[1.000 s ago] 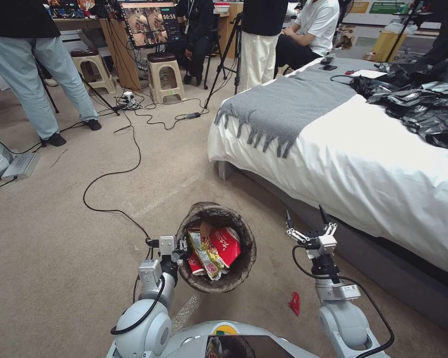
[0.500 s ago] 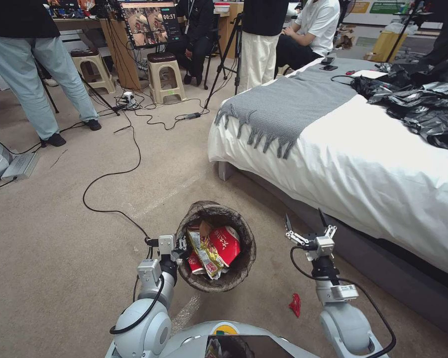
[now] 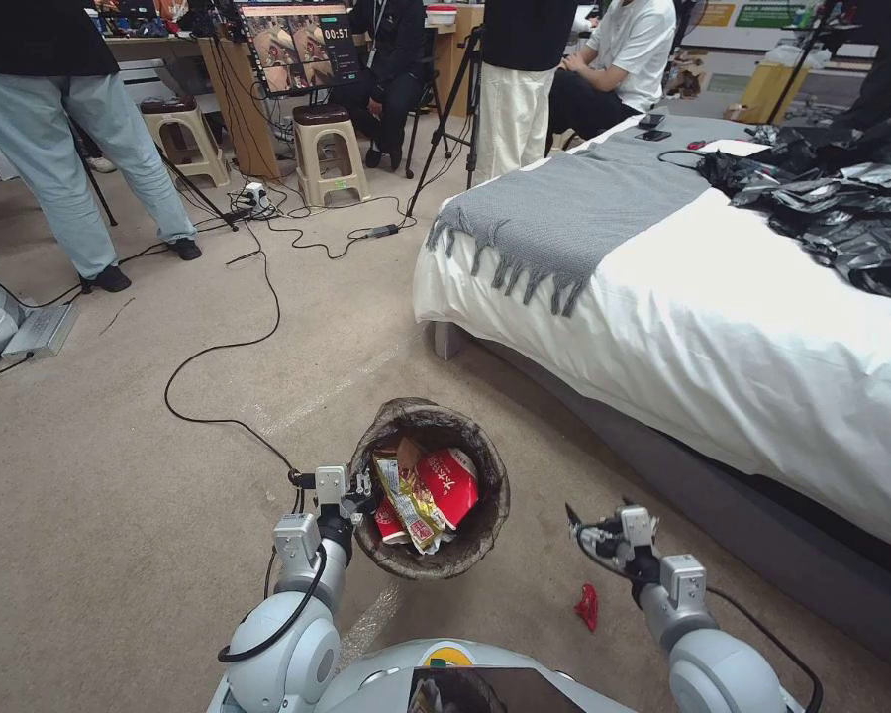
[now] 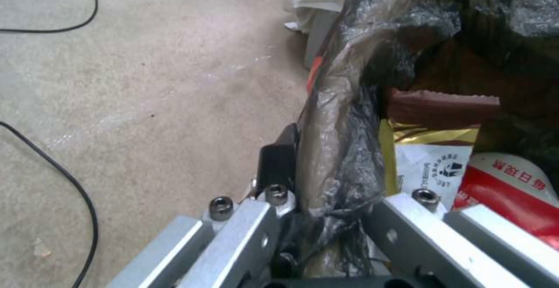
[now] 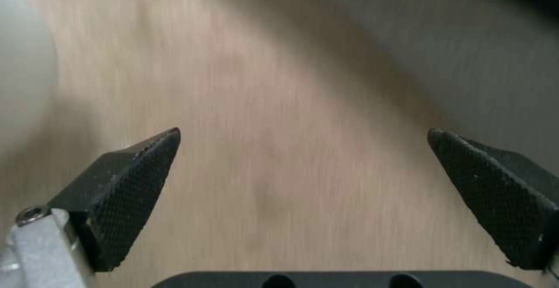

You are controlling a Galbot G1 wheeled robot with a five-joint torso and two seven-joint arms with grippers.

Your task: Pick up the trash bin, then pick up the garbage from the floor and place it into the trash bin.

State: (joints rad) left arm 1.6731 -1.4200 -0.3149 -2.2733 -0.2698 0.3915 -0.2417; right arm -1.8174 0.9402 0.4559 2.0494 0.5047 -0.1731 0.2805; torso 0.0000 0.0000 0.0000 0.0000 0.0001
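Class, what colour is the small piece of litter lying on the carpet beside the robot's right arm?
Red; the litter piece shows best in the head view.

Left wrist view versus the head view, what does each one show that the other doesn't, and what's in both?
Left wrist alone: the left claw's dark finger pressed against the outside of the bag liner, pinching the rim.

Head alone: a small red scrap on the carpet, and the right claw low beside it.

Both: the bed, the trash bin, the red cup and the wrappers inside.
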